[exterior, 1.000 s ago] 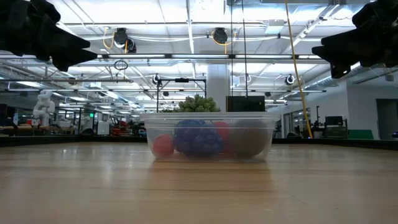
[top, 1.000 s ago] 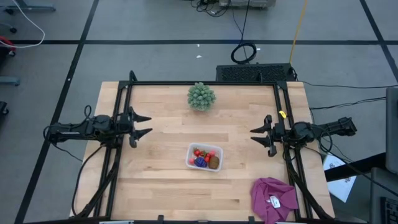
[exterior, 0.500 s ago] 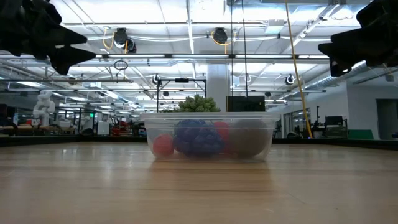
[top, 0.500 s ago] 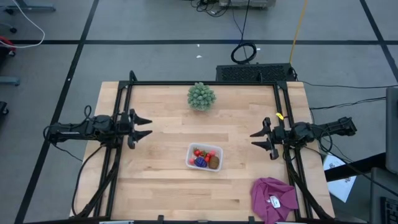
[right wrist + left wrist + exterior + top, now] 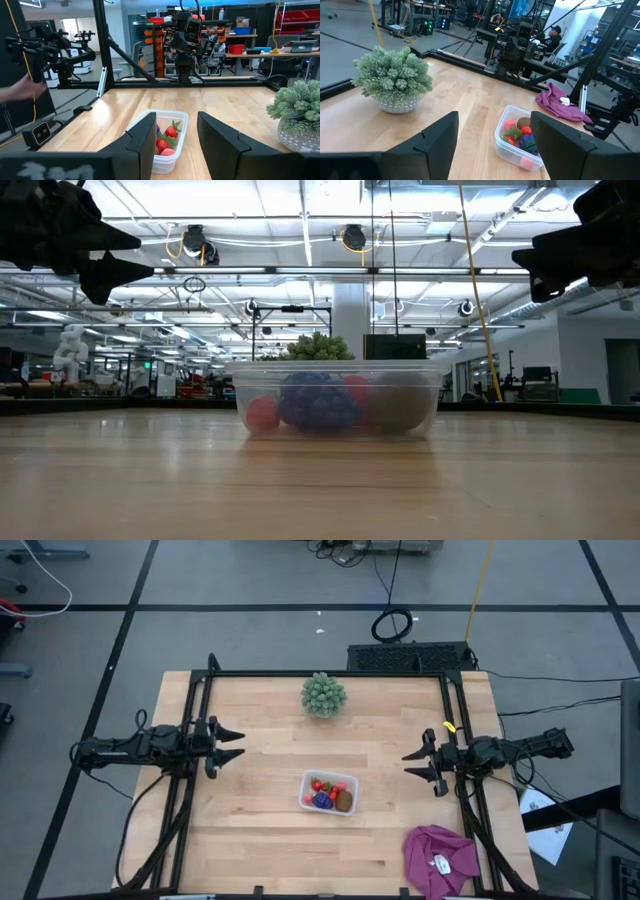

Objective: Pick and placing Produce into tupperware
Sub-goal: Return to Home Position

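Little looks likely to go wrong here, but there are a few hazards. Nearest, the crumpled magenta cloth (image 5: 442,858) lies at the front right corner of the wooden counter (image 5: 250,840), close to the right arm's frame. A low sweep of that arm could drag it.

Farther in, the small clear plastic rectangular tupperware (image 5: 303,792) sits mid-counter. It holds the red strawberry-like pieces (image 5: 320,785), the purple grape-like cluster (image 5: 322,801) and the brown kiwi-like oval (image 5: 344,801). It looks light, so it would probably slide or tip if either arm dipped on its way out. Farthest back, the green spiky ball (image 5: 324,695) in its pale pot could be knocked by a wide swing.

The left tool (image 5: 238,743), fingers apart and empty, hovers near the counter's left edge, well apart from the tupperware. The right tool (image 5: 406,762), likewise spread and empty, hangs near the right edge, also well clear. In the low view both tools are raised above the tupperware's rim.
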You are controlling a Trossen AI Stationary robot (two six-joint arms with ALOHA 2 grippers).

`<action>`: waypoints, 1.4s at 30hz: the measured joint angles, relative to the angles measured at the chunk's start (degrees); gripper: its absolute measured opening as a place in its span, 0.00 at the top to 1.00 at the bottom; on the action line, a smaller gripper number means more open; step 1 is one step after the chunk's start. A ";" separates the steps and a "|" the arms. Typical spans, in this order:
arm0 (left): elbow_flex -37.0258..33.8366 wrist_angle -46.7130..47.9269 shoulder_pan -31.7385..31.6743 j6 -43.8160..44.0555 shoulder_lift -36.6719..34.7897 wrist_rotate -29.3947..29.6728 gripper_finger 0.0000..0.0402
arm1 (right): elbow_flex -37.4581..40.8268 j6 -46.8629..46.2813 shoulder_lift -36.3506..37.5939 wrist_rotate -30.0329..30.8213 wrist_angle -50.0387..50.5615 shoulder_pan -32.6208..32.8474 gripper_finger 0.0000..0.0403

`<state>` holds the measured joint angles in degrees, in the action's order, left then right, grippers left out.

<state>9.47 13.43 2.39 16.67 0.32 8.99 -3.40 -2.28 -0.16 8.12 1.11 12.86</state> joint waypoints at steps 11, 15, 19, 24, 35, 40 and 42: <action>0.00 0.00 0.00 0.04 0.02 0.02 0.37 | 0.09 0.00 -0.04 0.50 -6.66 -0.01 0.67; 0.00 0.01 0.00 0.04 0.02 0.02 0.37 | 0.09 -0.01 -0.02 0.43 -7.35 -0.01 0.67; 0.00 0.00 0.00 0.07 0.04 0.02 0.37 | 0.09 -0.02 -0.02 0.33 -7.67 -0.01 0.67; 0.00 0.01 0.00 0.07 0.04 0.02 0.37 | 0.09 -0.01 -0.02 0.17 -7.82 -0.01 0.67; 0.00 0.00 0.00 0.09 0.04 0.04 0.37 | 0.07 -0.02 -0.02 0.15 -8.05 -0.01 0.67; 0.00 0.02 0.00 0.09 0.04 0.04 0.37 | 0.07 -0.02 -0.02 0.15 -8.09 -0.01 0.67; 0.00 0.01 0.00 0.09 0.04 0.04 0.37 | 0.07 -0.02 -0.02 0.15 -8.09 -0.01 0.67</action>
<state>9.47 13.44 2.39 16.75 0.36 9.04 -3.33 -2.31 -0.19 8.27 -6.98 12.84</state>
